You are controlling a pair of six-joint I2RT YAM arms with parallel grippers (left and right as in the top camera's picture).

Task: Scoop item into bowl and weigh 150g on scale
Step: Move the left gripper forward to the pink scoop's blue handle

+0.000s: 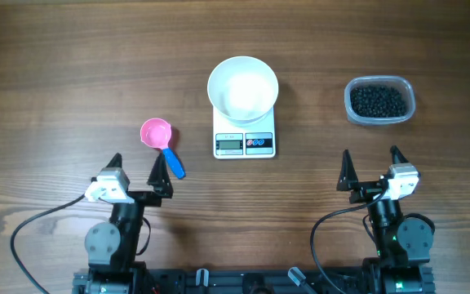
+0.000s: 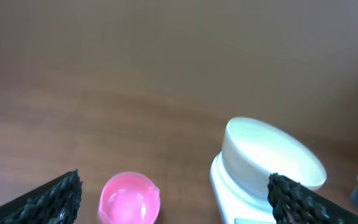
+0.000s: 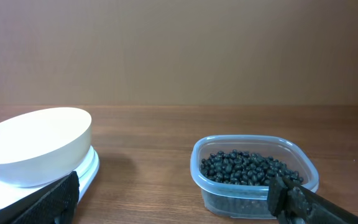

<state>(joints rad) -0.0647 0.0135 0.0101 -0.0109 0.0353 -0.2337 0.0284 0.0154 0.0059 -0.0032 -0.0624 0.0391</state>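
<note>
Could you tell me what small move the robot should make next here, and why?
Probably the left claw should shift over the blue handle of the pink scoop and close on it. It and the right claw stand open and empty, the bowl already sits on the scale, and the beans lie in their tub.
</note>
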